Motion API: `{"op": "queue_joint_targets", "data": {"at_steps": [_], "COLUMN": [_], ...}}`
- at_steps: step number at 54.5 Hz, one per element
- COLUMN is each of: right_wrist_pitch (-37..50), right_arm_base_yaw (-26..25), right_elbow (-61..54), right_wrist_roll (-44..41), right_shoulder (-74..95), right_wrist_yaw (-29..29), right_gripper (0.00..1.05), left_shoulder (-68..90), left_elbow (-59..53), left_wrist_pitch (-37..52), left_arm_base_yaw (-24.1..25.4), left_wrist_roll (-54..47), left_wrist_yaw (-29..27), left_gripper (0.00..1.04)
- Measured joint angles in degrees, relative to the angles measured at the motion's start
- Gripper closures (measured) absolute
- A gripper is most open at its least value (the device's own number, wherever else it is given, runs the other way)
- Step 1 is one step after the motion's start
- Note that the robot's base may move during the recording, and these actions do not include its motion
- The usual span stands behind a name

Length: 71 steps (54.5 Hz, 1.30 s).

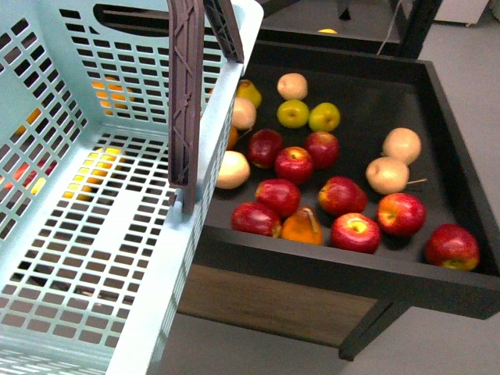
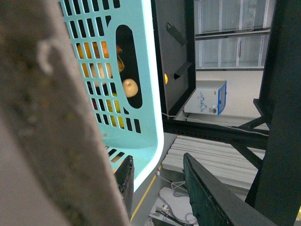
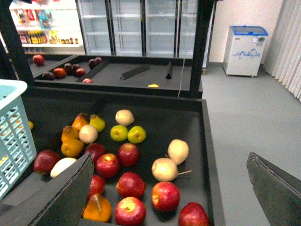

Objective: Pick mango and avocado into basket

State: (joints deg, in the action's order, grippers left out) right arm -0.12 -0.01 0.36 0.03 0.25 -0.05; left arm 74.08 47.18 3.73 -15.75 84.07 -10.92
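The turquoise slotted basket (image 1: 117, 226) fills the left of the front view, tilted, with its floor bare and my left gripper's two grey-brown fingers over its rim. My left gripper (image 2: 157, 188) is shut on the basket, its dark fingers (image 2: 126, 181) at the rim's corner (image 2: 157, 136). A yellow-orange oval fruit, probably the mango (image 3: 72, 147), lies in the tray close to the basket's wall (image 3: 14, 136). The avocado is out of view. My right gripper (image 3: 169, 197) hangs open above the tray's red apples, touching nothing. Only my left gripper shows in the front view.
The black fruit tray (image 1: 437, 94) holds several red apples (image 1: 294, 164), two yellow-green apples (image 1: 293, 114), pale beige fruits (image 1: 387, 174) and an orange fruit with a stem (image 1: 302, 226). A second fruit shelf (image 3: 117, 75), glass fridges and a white chest freezer (image 3: 245, 43) stand behind.
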Motion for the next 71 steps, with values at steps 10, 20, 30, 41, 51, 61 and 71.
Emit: {"op": "queue_joint_targets", "data": {"at_steps": [10,20,30,41,51,61,71], "right_wrist_pitch": [-0.04,-0.07,-0.04,-0.02,-0.07,-0.04,0.0], "right_arm_base_yaw": [0.0,0.0,0.0,0.0,0.0,0.0,0.0], "right_elbow": [0.0,0.0,0.0,0.0,0.0,0.0,0.0], "right_wrist_roll": [-0.02,-0.04,-0.02,-0.02,-0.04,-0.02,-0.02], "right_shoulder": [0.0,0.02,0.0,-0.02,0.09,0.02,0.11], "right_wrist_yaw": [0.0,-0.02,0.02,0.02,0.02,0.0,0.04], "right_gripper": [0.08,0.08,0.08,0.08,0.08,0.08,0.08], "left_shoulder": [0.0,0.04,-0.04,-0.04,-0.04,-0.17,-0.13], "left_elbow": [0.0,-0.02,-0.04,0.02,0.02,0.02,0.0], "left_wrist_pitch": [0.0,0.0,-0.04,0.0,0.02,0.02,0.02], "left_arm_base_yaw": [0.0,0.0,0.0,0.0,-0.02,0.0,0.0], "left_wrist_roll": [0.02,0.0,0.0,0.02,0.02,-0.02,0.02], "left_wrist_yaw": [-0.04,0.04,-0.02,0.02,0.15,-0.02,0.09], "left_gripper": [0.71,0.71,0.71,0.71,0.71,0.71,0.71]}}
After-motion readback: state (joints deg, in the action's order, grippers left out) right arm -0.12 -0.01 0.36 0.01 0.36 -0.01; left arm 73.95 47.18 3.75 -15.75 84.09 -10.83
